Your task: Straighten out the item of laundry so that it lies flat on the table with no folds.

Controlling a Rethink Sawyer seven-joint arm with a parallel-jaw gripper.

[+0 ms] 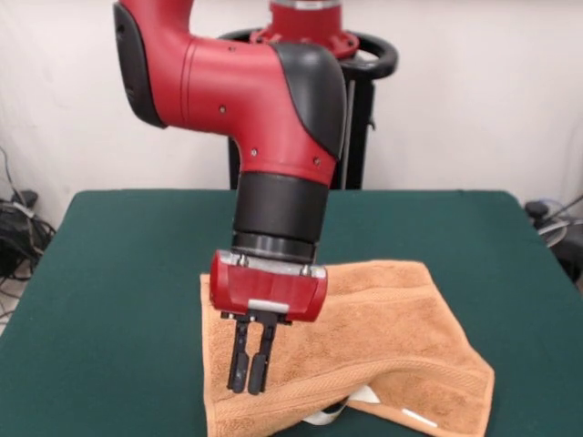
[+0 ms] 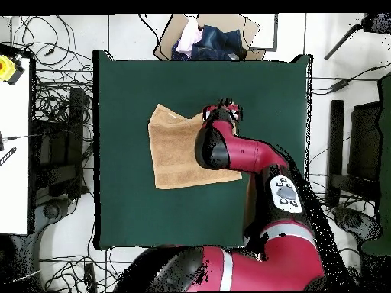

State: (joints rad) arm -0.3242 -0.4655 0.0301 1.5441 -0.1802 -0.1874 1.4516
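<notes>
At the bottom centre of the front view, your gripper (image 1: 250, 371) is hanging with its 2 fingers nearly closed, gripping nothing you can see, over the towel (image 1: 383, 337), whose near edge is buckling upward. Beyond, the table (image 1: 118, 273) is lying bare.

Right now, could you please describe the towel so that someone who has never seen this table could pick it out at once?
Start from the dark green table and follow the red arm down to its claw, which hangs over the cloth. The towel is the orange-tan terry piece there, rumpled with a folded edge. It is the only cloth on the green top, with a white label showing near one corner.
</notes>
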